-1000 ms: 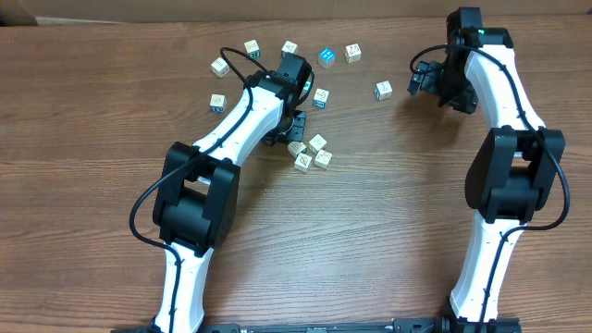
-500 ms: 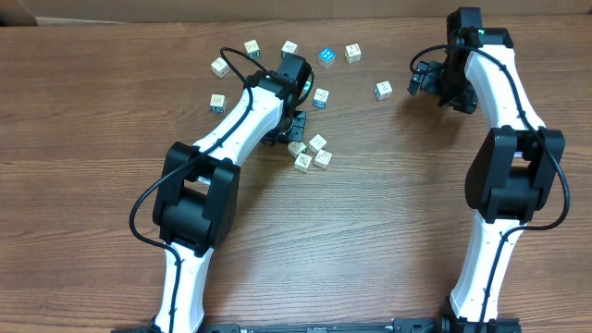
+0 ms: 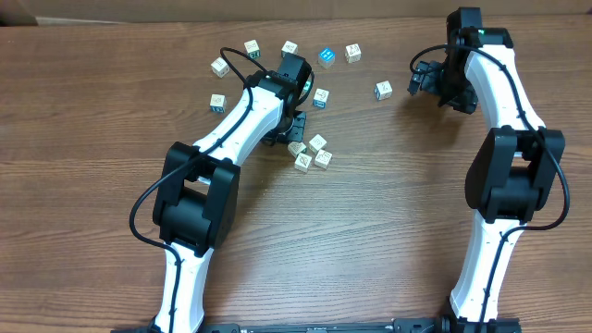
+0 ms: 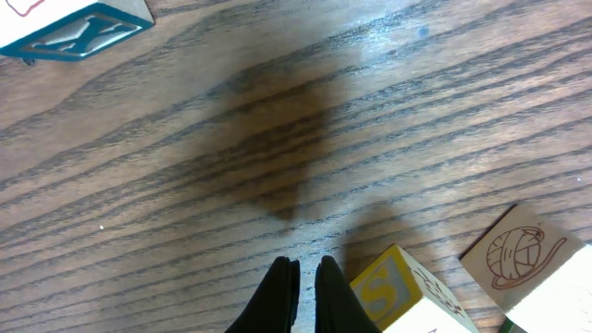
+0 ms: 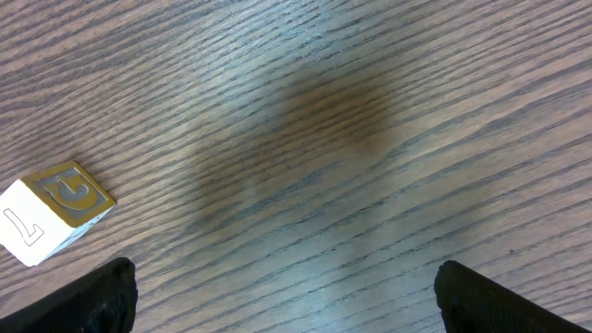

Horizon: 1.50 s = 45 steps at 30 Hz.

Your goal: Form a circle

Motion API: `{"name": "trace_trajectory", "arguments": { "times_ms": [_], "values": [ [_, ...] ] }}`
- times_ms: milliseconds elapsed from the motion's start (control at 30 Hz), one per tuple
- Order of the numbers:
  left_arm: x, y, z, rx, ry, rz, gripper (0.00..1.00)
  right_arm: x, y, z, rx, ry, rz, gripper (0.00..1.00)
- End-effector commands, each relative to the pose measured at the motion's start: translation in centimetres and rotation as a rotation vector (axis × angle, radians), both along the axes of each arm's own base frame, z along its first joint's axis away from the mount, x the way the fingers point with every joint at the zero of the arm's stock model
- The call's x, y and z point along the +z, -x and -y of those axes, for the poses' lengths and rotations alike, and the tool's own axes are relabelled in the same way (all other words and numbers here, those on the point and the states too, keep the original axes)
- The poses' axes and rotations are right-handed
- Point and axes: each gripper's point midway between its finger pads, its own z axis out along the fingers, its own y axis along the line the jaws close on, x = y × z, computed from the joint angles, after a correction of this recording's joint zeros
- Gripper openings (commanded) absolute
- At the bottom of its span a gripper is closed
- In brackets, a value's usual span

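Pointing down at the brown wood-grain worktop (image 3: 102, 194), the left claw (image 4: 298, 282) has its two black fingers pressed together w/ nothing between them. The tips sit just beside a whitish cube w/ a yellow S face (image 4: 407, 289); can't tell if they touch. Next to that one, toward the worktop's right edge, lies a cube w/ a yarn-ball drawing (image 4: 523, 259).

The small whitish letter cubes (image 3: 317, 142) w/ teal or blue printed faces lie near the far edge, a bit left of its middle, in a loose ring w/ gaps:
- far side: an arc of six, running approx. from the left-edge side round toward the right-edge side, w/ a solid bright-blue cube (image 3: 326, 56) sitting in the arc between two of them
- near side: a tight cluster of four, touching or almost, right at the left claw's tips
- two more (image 3: 321, 97) inside the arc, just beside the left arm's wrist, one partly hidden by it

The ring's near-left stretch is covered by the left arm — can't tell what is under it.

The right claw (image 5: 285, 277) hangs toward the far right corner, fingers spread wide apart, holding nothing. A cube w/ a yellow letter face (image 5: 55, 208) lies near it on the side toward the worktop's middle, not touching.
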Motion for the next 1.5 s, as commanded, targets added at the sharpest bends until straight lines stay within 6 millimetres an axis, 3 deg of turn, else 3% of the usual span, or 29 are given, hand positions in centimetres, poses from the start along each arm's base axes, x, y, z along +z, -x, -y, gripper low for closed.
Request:
{"name": "trace_trajectory", "arguments": {
  "times_ms": [0,1467],
  "values": [
    [-0.75,0.19,0.37,0.013,0.005,-0.017,0.06,1.85,-0.68,0.10,-0.005,0.004,0.048,1.00],
    [-0.72,0.16,0.98,0.015,0.038,-0.020,0.04,1.85,-0.68,0.07,-0.005,0.004,0.048,1.00]
  ]
}}
